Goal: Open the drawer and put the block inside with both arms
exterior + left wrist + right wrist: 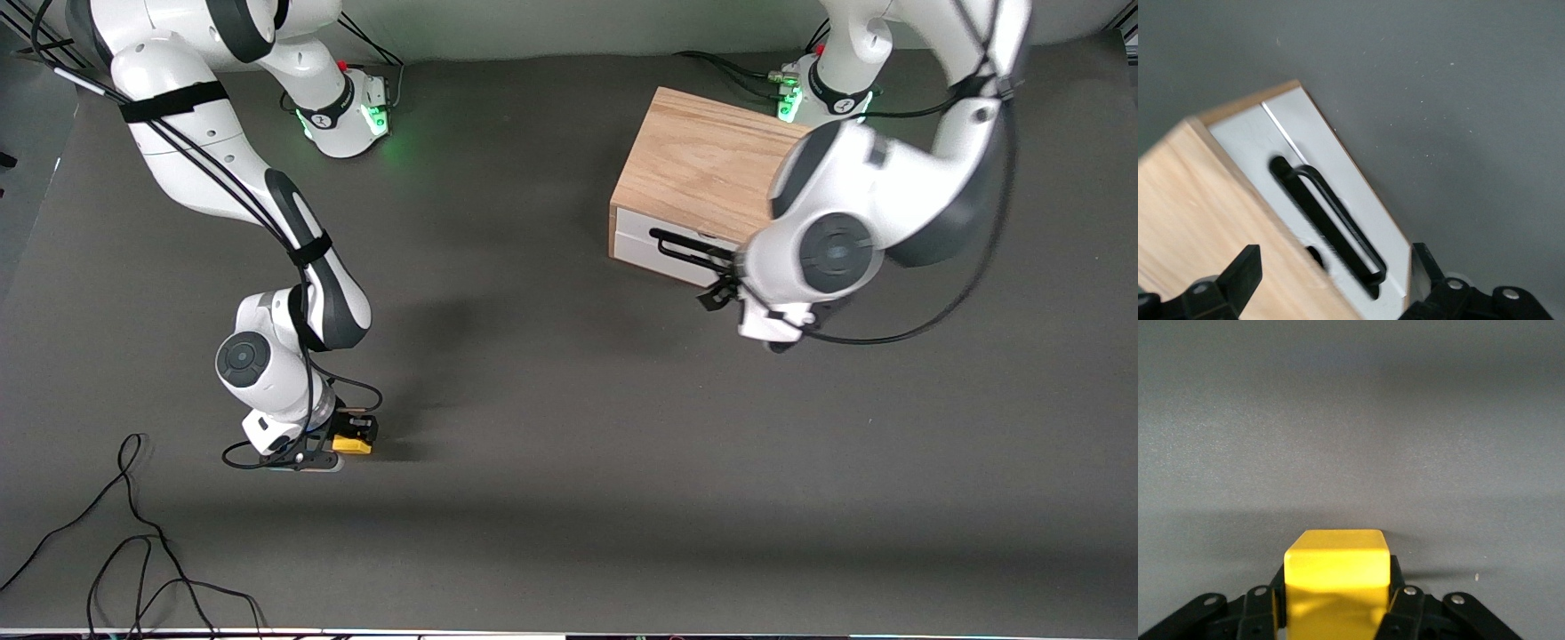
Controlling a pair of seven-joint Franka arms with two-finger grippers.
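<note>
Block [353,444], yellow, is clamped in the right gripper [356,437] low at the desk [551,400], toward the right arm's end. Left gripper [1331,280] is spread before the closed drawer's handle [1328,223]. A missed handle could shove the wooden box [689,169].

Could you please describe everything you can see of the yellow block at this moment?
The block is a small, plain yellow cube with smooth faces and softly rounded edges; it looks like painted wood or plastic. It sits upright, low over the dark grey table mat toward the right arm's end of the table; whether it rests on the mat I cannot tell. The right gripper is shut on it, its black fingers pressing two opposite side faces. Nothing else touches it.
</note>
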